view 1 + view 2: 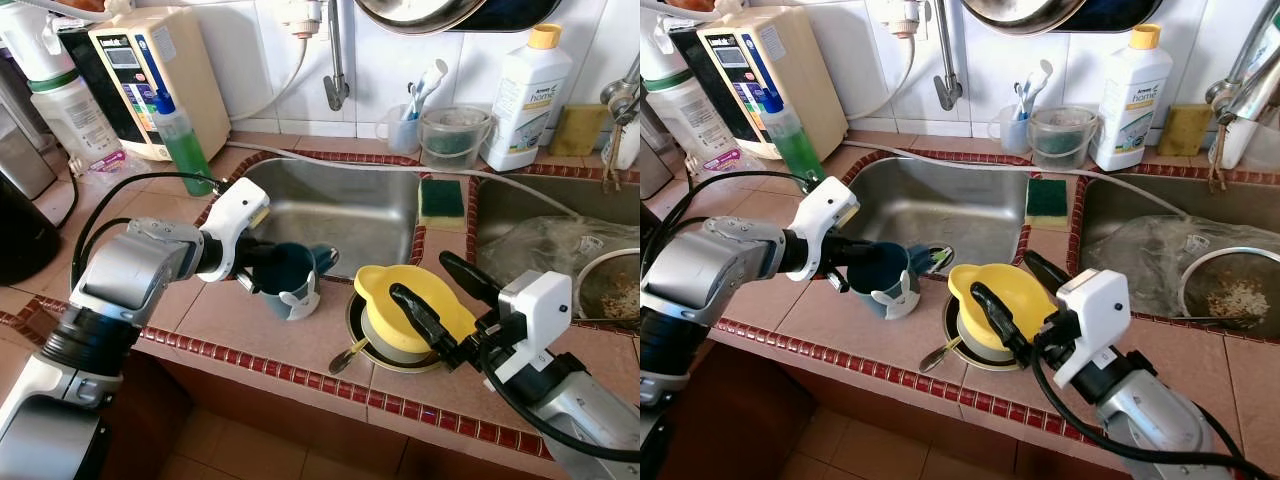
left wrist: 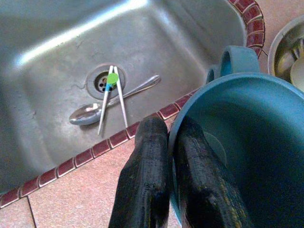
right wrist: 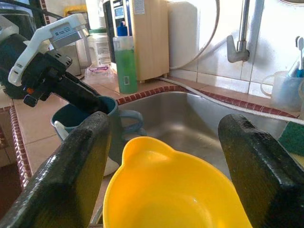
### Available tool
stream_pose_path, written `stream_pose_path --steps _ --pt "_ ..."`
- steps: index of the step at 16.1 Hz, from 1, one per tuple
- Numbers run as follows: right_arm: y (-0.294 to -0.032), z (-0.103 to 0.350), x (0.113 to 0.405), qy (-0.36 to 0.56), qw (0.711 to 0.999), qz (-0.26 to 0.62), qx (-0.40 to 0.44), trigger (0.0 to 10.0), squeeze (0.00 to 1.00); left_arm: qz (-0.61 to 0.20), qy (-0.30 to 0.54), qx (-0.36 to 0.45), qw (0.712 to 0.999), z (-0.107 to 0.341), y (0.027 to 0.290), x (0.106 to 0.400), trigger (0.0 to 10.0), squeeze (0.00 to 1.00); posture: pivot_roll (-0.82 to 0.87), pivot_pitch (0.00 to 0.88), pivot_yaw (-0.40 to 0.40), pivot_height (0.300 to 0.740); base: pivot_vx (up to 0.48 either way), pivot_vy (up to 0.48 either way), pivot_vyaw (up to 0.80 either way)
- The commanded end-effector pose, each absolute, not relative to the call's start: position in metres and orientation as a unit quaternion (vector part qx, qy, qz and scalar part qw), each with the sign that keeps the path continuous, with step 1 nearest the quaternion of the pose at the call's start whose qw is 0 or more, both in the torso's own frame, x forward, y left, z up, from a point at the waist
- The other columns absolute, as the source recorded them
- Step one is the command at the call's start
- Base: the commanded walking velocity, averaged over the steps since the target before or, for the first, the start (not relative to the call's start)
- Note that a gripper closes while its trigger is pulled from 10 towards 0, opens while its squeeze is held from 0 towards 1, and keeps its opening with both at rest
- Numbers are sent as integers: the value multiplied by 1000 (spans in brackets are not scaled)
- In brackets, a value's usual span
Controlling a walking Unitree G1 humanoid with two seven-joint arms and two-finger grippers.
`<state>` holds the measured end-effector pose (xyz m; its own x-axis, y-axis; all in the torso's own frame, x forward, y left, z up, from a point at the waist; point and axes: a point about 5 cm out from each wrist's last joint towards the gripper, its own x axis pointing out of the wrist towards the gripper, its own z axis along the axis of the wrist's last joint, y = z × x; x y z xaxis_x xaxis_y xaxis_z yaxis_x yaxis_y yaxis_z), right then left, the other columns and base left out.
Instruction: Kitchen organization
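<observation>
Left eye view: left pincer (image 1: 262,262) clamps upright teal mug (image 1: 287,279), handle toward sink (image 1: 340,205).

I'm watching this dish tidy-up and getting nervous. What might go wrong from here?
The left pincer pinches only the rim of the teal mug, which sits by the sink edge; a thin grip may slip and tip it in. The right pincer straddles the yellow bowl, stacked on a metal dish with a spoon; lifting could shift the stack.

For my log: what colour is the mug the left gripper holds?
The mug is dark teal, clearest in the left wrist view, left gripper pinching its rim.
</observation>
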<state>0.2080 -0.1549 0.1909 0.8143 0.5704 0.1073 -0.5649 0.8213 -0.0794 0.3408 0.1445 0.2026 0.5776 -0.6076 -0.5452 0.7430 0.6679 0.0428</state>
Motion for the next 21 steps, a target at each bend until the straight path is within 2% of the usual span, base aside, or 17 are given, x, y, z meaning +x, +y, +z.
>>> stream_pose_path --steps 1,7,8,9,11,13,18,21 --pt "-155 192 209 -66 952 300 -20 10000 0 -371 239 137 887 212 154 344 0 0 -301 21 139 740 0 0 0" --pt "-157 199 214 -79 952 296 10 10000 0 -345 220 129 903 224 164 354 0 0 -304 3 132 740 0 0 0" --pt "-158 202 215 -85 952 293 20 10000 0 -336 215 129 908 227 167 356 4392 0 -304 1 130 740 0 0 0" --pt "-160 204 217 -89 952 290 29 10000 0 -329 210 128 912 230 168 359 10000 0 -303 0 127 740 0 0 0" --pt "-164 209 223 -91 958 265 61 10000 0 -296 160 111 935 245 171 373 10000 0 -302 0 123 740 0 0 0" --pt "-166 209 230 -64 965 247 56 10000 0 -260 101 114 954 257 168 383 10000 0 -310 10 126 740 0 0 0" --pt "-174 235 239 -89 965 245 38 10000 0 -228 -6 76 971 260 138 401 10000 0 -336 71 127 740 0 0 0" --pt "-176 241 232 -89 963 252 43 10000 0 -196 -26 31 980 249 130 409 10000 0 -359 132 121 740 0 0 0"
